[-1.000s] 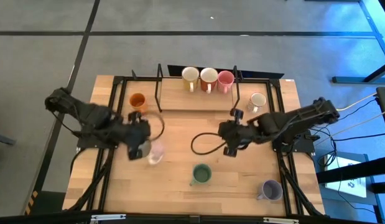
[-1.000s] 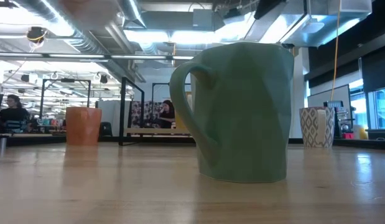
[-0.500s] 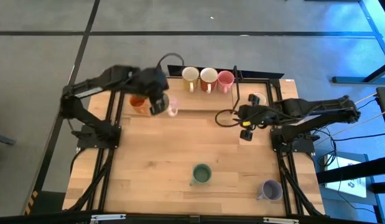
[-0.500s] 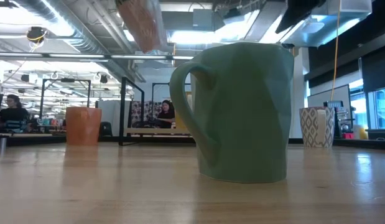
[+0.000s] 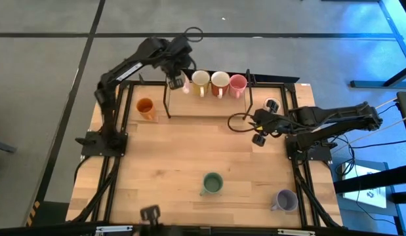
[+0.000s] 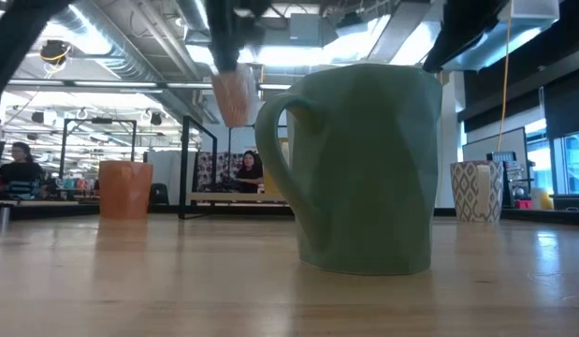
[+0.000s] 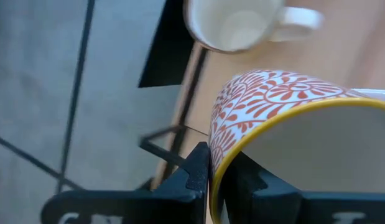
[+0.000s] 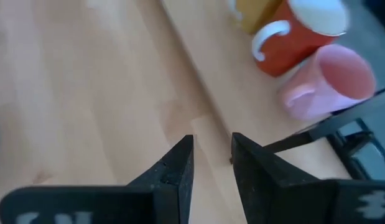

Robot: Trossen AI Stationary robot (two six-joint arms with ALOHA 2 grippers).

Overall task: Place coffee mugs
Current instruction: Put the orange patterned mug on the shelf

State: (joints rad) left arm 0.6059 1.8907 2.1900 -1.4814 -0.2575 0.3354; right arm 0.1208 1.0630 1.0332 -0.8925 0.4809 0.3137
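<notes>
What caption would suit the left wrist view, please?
Left gripper holding a red-patterned, yellow-rimmed mug by its rim beside a cream mug.

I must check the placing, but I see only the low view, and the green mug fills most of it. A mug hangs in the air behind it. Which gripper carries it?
Observer: The left gripper is shut on it, over the left end of the back shelf. It is a red-patterned mug.
Operator: Is anything already on this shelf?
Observer: Yes, three in a row: a cream mug, a red-orange mug and a pink mug.
Operator: And the other arm?
Observer: The right gripper is empty, fingers a little apart, near the shelf's right front corner.
</notes>
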